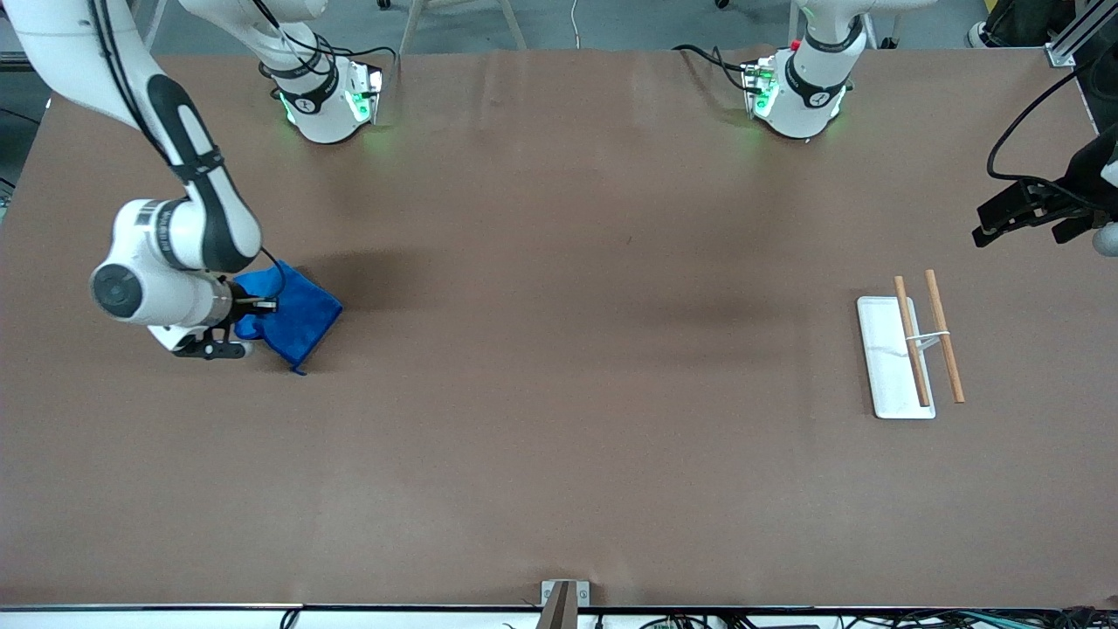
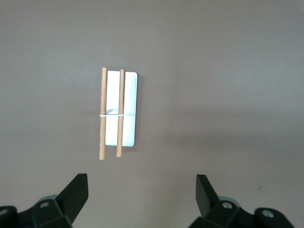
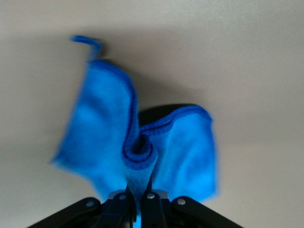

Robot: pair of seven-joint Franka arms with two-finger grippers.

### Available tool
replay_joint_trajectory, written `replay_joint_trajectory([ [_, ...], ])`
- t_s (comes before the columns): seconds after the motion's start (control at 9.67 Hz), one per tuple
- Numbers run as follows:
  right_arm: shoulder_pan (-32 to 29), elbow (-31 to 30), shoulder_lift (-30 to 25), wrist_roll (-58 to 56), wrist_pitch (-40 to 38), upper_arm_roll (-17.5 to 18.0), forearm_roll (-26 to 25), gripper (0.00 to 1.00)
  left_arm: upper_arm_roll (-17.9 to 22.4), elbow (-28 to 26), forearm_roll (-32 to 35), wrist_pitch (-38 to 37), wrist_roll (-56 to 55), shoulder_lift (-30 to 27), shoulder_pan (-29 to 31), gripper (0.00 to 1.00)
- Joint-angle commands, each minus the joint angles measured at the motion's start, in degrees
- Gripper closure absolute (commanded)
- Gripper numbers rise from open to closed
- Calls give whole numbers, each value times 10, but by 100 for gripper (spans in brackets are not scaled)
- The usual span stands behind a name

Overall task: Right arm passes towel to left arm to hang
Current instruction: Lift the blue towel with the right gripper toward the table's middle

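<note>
Item: right claw (image 3: 137, 202), one, clenched on a bunched fold of the towel (image 1: 293, 319); in its wrist view the cloth fans out to both sides of the pinch, the corner loop hanging free. Location: toward the right arm's end of the table (image 1: 559, 437); the towel looks lifted or barely trailing, which of the two I cannot tell

Item: left claw (image 1: 1035, 214), one, released, fingers spread wide, waiting over the left arm's end of the table near the rack (image 1: 908, 354)

Item: rack, one, a white base carrying two wooden rods side by side, joined by a thin white crosspiece; lies well apart from the towel

Count: two arms, two claws, one towel, one rack, two rods

Risks, as I judge them:
- the grip sits on a small wad, so the cloth could slip out in transit
- drooping folds leave no clean edge for the left claw to take, and a poor hand-over could drop it
- a dragging corner may snag the table
</note>
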Motion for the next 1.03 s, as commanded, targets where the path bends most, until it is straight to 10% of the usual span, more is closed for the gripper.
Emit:
replay_joint_trajectory([
  [0.0, 25, 117, 1, 31, -130, 4, 38, 99, 1, -4, -3, 2, 4, 13, 0, 0],
  [0.41, 53, 189, 1, 42, -171, 93, 73, 99, 0, -7, -3, 1, 5, 18, -1, 0],
  [0.93, 72, 197, 58, 26, -41, 222, 306, 99, -3, -34, -122, -21, 70, 5, 3, 0],
])
